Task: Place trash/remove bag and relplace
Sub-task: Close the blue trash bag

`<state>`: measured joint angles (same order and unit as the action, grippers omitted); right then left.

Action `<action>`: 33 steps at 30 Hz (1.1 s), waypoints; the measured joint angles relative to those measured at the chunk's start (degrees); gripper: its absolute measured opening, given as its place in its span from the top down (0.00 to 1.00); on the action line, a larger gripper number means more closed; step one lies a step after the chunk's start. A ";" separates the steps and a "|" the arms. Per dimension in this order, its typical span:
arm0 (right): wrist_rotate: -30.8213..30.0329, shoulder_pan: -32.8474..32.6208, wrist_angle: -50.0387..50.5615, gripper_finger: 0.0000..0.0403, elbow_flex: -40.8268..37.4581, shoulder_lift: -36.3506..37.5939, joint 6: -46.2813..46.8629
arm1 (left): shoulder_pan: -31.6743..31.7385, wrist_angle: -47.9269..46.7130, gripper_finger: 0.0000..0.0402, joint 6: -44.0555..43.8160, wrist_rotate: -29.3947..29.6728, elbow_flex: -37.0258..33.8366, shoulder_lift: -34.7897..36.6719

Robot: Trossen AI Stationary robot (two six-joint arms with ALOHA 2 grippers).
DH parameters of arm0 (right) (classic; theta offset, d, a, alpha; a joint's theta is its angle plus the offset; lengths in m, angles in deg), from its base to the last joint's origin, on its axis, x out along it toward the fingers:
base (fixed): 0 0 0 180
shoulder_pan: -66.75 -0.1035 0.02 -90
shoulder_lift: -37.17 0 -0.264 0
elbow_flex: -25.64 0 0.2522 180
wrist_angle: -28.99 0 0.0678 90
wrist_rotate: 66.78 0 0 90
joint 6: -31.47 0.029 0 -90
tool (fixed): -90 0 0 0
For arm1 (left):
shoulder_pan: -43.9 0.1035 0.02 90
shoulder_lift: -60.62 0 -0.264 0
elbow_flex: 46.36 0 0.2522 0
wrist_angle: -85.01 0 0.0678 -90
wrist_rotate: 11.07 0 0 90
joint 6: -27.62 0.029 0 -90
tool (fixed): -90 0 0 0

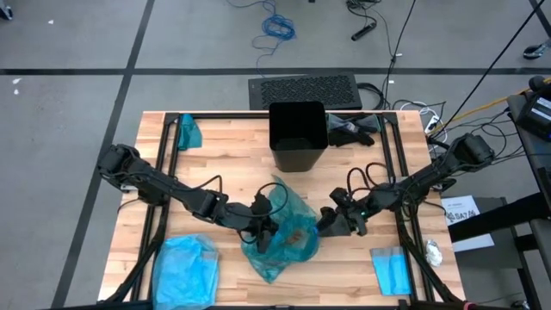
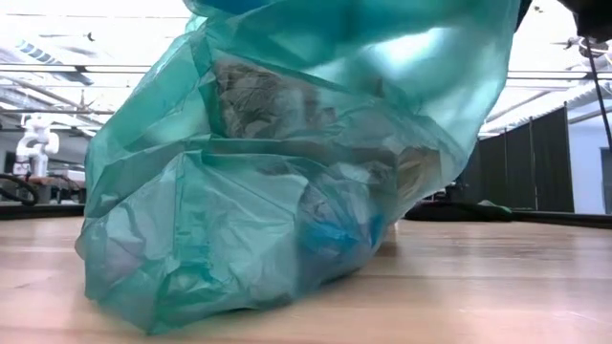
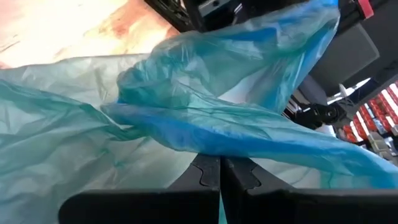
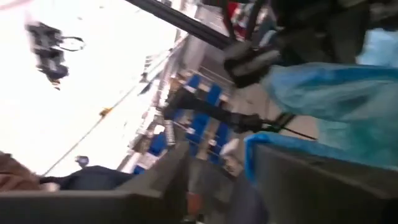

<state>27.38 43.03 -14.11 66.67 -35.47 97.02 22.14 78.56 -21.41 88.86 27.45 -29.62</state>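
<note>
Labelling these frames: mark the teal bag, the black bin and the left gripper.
teal bag (image 1: 288,226), high view, middle of its bulging body on the table.
black bin (image 1: 297,138), high view, dark inside.
left gripper (image 1: 263,229), high view, fingertips at the bag's edge.

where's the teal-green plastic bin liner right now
In the high view the translucent teal-green plastic bin liner sits mid-table, front of the black bin, between the left gripper and right gripper.

The bag (image 2: 287,182) hides most trash (image 2: 258,105) (top cut off).
</note>
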 joint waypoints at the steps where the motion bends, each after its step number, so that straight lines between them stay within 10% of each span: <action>1: 0.29 0.02 -0.70 0.54 0.00 0.00 0.63 | 0.00 0.00 1.00 0.00 -0.13 0.00 0.00; 9: -1.36 1.51 3.66 0.33 0.15 2.20 1.76 | -0.02 -0.31 1.00 -0.02 -1.35 0.00 0.00; 23: -17.72 0.97 49.00 0.64 8.82 17.01 -17.52 | -1.49 6.53 1.00 -1.55 -3.77 0.00 0.11; 33: -15.20 1.64 52.79 0.73 12.65 15.28 -21.53 | -0.11 15.95 1.00 -1.43 -21.96 0.02 0.09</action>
<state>12.18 44.67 38.68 79.32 -20.20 75.49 22.03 94.51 -22.85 66.90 27.48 -29.53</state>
